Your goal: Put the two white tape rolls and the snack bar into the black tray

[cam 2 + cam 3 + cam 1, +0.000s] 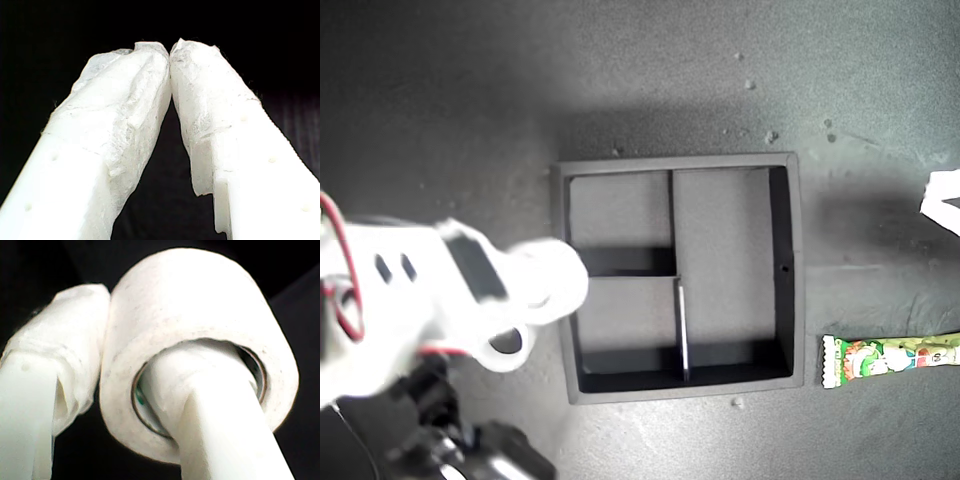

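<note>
My second gripper (105,390) clamps a white tape roll (200,310), one finger through its hole; my first gripper's (170,50) fingertips meet, empty

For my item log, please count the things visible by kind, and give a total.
White tape roll, held by my second gripper: 1
White tape roll, on the worktop: 1
Snack bar: 1
Black tray: 1
Total: 4
The second tape roll is partly visible.

Exterior view straight down over the worktop (720,90); both wrist views close along their grippers' fingers, second's on a tape roll (200,315).
</note>
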You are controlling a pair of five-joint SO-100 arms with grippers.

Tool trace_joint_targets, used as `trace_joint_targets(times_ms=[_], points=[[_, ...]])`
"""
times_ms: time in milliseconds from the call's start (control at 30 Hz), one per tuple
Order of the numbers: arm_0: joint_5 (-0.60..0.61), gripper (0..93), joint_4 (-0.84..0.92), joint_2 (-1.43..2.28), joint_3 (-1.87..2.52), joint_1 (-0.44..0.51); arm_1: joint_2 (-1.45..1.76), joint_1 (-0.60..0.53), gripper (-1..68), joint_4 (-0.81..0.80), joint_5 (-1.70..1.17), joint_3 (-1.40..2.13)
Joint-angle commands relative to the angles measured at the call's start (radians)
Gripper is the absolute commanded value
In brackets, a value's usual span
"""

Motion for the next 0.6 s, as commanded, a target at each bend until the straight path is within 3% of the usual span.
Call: trace_joint_targets(times_ms=[0,200,300,367,567], points=[[-0.011,0.2,0.021,-0.137,-0.209,0.054,0.002,-0.120,-0.4,-0.017,-0.488,-0.106],[-0.031,0.2,0.196,-0.468,-0.618,0.107,-0.064,-0.327,-0.3,0.051,-0.831,-0.360],[-0.035,0.2,0.403,-0.741,-1.026,0.106,-0.360,-0.390,-0.2,0.014,-0.900,-0.558],[-0.044,0.1,0.503,-0.934,-1.319,0.100,-0.638,-0.390,-0.1,0.054,-0.882,-0.784],[-0.080,0.1,0.500,-0.997,-1.235,0.078,-1.166,-0.399,-0.1,0.305,-0.523,-1.266]])
